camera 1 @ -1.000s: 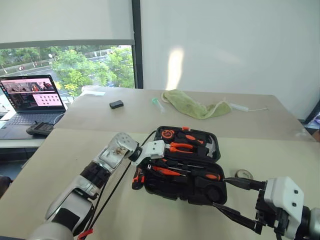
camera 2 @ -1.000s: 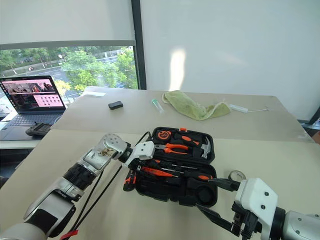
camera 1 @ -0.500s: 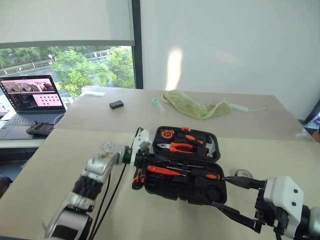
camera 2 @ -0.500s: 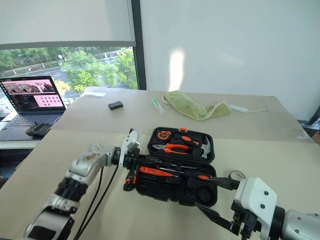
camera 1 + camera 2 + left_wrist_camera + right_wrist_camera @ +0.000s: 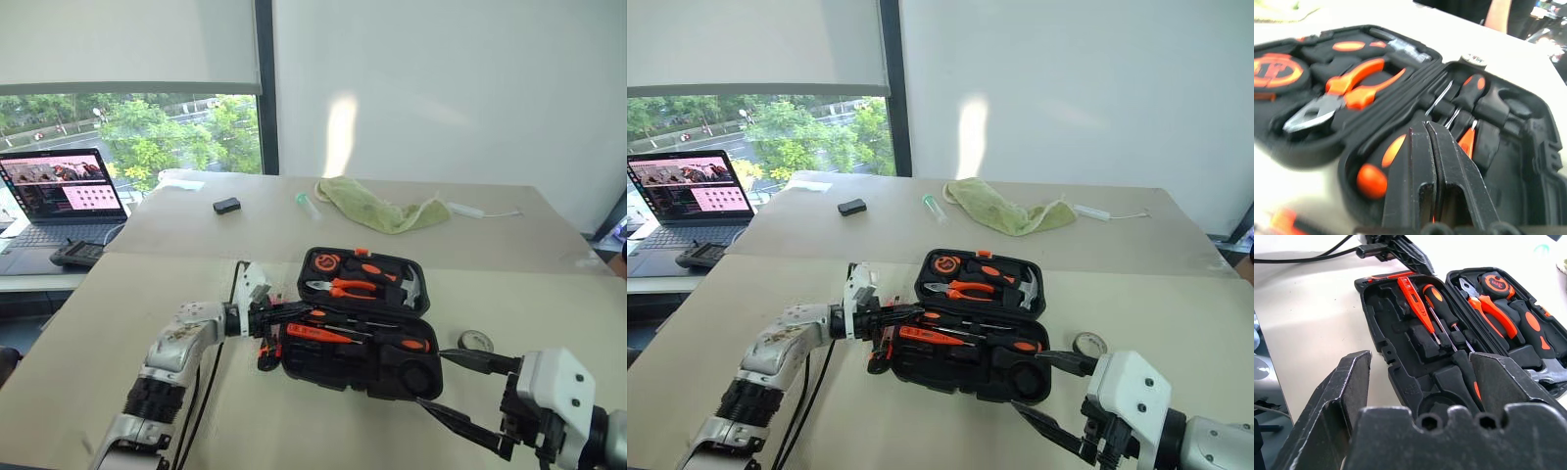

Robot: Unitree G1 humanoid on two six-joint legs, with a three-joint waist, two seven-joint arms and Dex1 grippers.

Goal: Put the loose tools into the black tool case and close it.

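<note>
The black tool case (image 5: pixel 364 378) lies open on the table, its lid half on the far side. Its near half holds two orange-and-black screwdrivers (image 5: pixel 1442 304) and the slim orange tester screwdriver (image 5: pixel 1417 302). An orange-black utility knife (image 5: pixel 265 351) lies on the table against the case's left edge. A small tape roll (image 5: pixel 477 341) sits on the table right of the case. My left gripper (image 5: pixel 297 312) is shut and empty, pointing right over the case's left rim. My right gripper (image 5: pixel 447 388) hangs open at the case's near right corner.
Orange-handled pliers (image 5: pixel 338 287), a hammer and a tape measure fill the lid half. A green cloth (image 5: pixel 377 207), a small black block (image 5: pixel 227 205) and a clear tube (image 5: pixel 308 203) lie on the far table. A laptop (image 5: pixel 64 186) stands at the left.
My left gripper has shut its fingers, drawn back left to the case's left rim and turned to point right, with its forearm dropped lower. The right arm has kept still.
</note>
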